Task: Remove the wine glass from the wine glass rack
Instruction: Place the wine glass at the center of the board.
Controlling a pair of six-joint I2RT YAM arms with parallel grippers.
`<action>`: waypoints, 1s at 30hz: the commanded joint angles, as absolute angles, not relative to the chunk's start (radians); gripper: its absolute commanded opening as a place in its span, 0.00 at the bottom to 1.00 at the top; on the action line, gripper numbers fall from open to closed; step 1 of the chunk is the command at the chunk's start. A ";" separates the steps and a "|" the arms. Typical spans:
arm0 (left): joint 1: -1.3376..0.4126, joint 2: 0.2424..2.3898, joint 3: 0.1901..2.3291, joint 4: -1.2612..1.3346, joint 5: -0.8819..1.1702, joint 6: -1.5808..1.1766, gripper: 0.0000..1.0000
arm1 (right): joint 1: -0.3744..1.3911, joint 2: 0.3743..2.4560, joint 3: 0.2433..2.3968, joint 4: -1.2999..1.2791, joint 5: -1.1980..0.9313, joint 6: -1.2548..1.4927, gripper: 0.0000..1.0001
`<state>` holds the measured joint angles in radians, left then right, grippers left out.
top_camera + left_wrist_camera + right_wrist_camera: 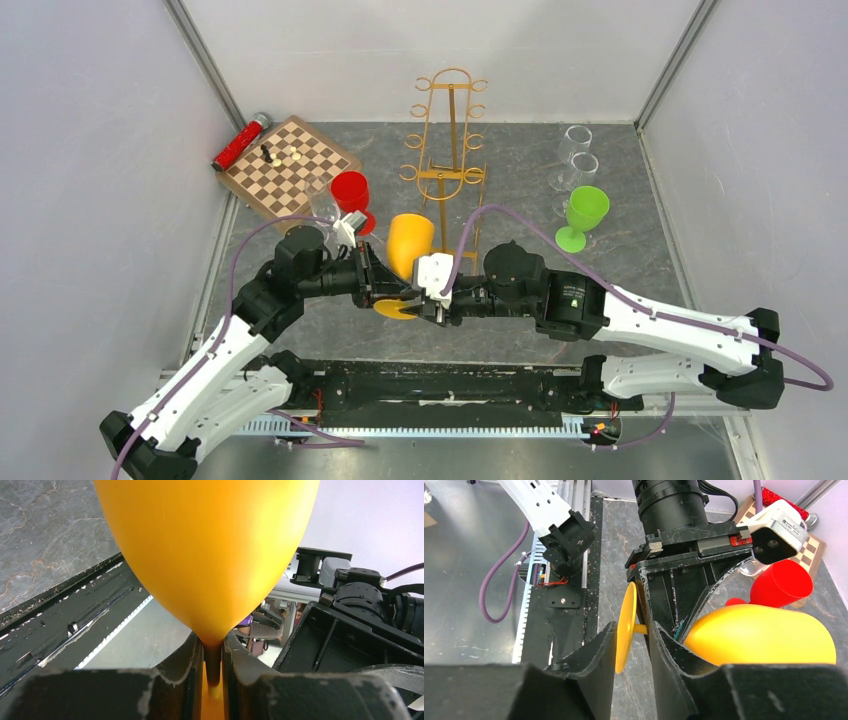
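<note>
A yellow wine glass [410, 245] lies tilted in the air between my two grippers, in front of the gold wire wine glass rack [450, 130] and apart from it. My left gripper [385, 287] is shut on its thin stem just below the bowl [210, 555], with both fingers [190, 655] pressed against the stem. My right gripper [634, 625] stands open around the round foot [625, 625]. The foot rests against one finger, and a gap shows on the other side. The bowl [764, 635] points away toward the rack.
A red cup [350, 190] stands just behind my left gripper. A chessboard [290, 165] and a red can [240, 143] are at the back left. A green goblet [585, 210] and two clear glasses [575, 150] stand at the back right.
</note>
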<state>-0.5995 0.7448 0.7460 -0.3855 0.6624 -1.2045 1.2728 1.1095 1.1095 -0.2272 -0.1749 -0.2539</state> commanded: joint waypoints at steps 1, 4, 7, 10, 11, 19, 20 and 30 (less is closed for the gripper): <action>-0.595 0.726 0.752 -0.336 0.704 -1.202 0.02 | 1.279 1.091 1.162 -0.218 -0.169 -0.262 0.37; -0.595 0.718 0.749 -0.336 0.712 -1.188 0.02 | 1.280 1.077 1.163 -0.226 -0.168 -0.259 0.44; -0.595 0.711 0.747 -0.341 0.726 -1.162 0.02 | 1.279 1.063 1.170 -0.239 -0.166 -0.249 0.50; -0.596 0.706 0.749 -0.367 0.750 -1.117 0.02 | 1.280 1.043 1.193 -0.267 -0.139 -0.240 0.52; -0.595 0.706 0.748 -0.373 0.763 -1.100 0.02 | 1.279 1.038 1.201 -0.279 -0.129 -0.235 0.53; -0.596 0.697 0.745 -0.480 0.849 -0.892 0.02 | 1.279 1.032 1.283 -0.388 -0.008 -0.156 0.55; -0.595 0.695 0.740 -0.483 0.863 -0.870 0.02 | 1.280 1.028 1.288 -0.393 -0.006 -0.144 0.56; -0.595 0.650 0.705 -0.487 0.964 -0.726 0.02 | 1.259 1.039 1.403 -0.512 0.106 0.027 0.62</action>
<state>-0.5995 0.6815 0.7052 -0.4931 0.8780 -0.8421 1.2713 1.0405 1.3186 -0.4641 0.0452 -0.0807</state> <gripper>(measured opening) 0.213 0.621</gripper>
